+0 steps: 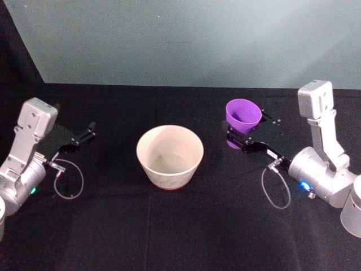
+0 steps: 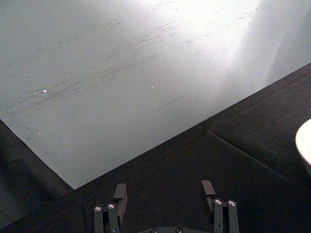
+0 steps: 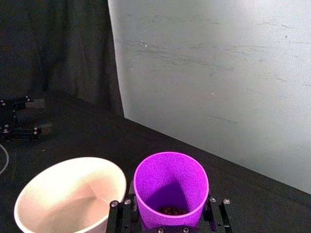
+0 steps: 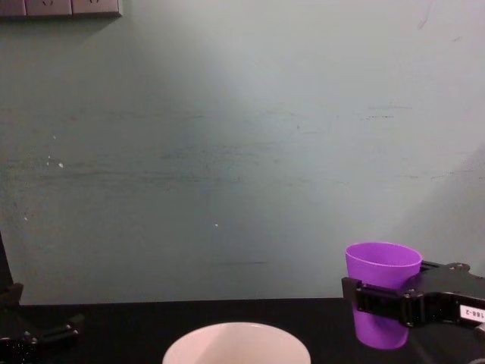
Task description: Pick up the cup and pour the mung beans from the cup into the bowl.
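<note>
The purple cup (image 1: 243, 116) is held upright in the air to the right of the bowl (image 1: 169, 157), with my right gripper (image 1: 240, 135) shut on its lower half. In the right wrist view the cup (image 3: 170, 187) sits between the fingers (image 3: 216, 211), and dark mung beans (image 3: 170, 210) lie at its bottom. The pale bowl (image 3: 68, 199) is close beside it. The chest view shows the cup (image 4: 383, 292) clamped by the right gripper (image 4: 379, 299), its rim well above the bowl's rim (image 4: 236, 341). My left gripper (image 1: 84, 135) is open and holds nothing, left of the bowl.
A black cloth (image 1: 180, 226) covers the table, and a pale wall panel (image 1: 186, 39) rises behind its far edge. Loose cable loops hang by each wrist (image 1: 276, 192). In the left wrist view the left gripper (image 2: 165, 191) faces the wall, with the bowl's edge (image 2: 305, 145) off to one side.
</note>
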Controlling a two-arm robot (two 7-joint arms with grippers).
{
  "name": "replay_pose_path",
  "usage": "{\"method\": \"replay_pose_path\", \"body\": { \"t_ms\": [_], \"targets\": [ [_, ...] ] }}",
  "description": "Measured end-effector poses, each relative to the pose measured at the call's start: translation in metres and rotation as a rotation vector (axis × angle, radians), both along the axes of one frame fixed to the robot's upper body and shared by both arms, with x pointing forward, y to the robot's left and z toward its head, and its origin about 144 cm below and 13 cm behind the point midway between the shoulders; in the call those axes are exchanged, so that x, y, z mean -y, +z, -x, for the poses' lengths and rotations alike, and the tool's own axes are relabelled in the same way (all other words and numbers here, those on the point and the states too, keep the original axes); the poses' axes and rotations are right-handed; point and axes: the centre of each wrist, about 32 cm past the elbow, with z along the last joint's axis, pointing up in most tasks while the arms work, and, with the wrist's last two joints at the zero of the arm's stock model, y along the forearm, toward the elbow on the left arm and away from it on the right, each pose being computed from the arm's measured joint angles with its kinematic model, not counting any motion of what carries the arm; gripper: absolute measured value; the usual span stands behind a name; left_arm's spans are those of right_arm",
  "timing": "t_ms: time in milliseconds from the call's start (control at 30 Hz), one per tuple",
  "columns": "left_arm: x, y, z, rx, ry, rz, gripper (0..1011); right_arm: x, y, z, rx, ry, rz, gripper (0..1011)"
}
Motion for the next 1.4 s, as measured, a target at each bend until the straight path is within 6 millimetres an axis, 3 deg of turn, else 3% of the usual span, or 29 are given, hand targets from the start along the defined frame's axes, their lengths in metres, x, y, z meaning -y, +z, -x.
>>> {"method": "replay_pose_path", "body": {
  "t_ms": [1400],
  "targets": [
    [0.0000, 0.0000, 0.0000, 0.000, 0.000, 0.000, 1000, 0.0000, 0.0000, 0.0000, 0.000, 0.000, 0.000, 721]
  ]
}}
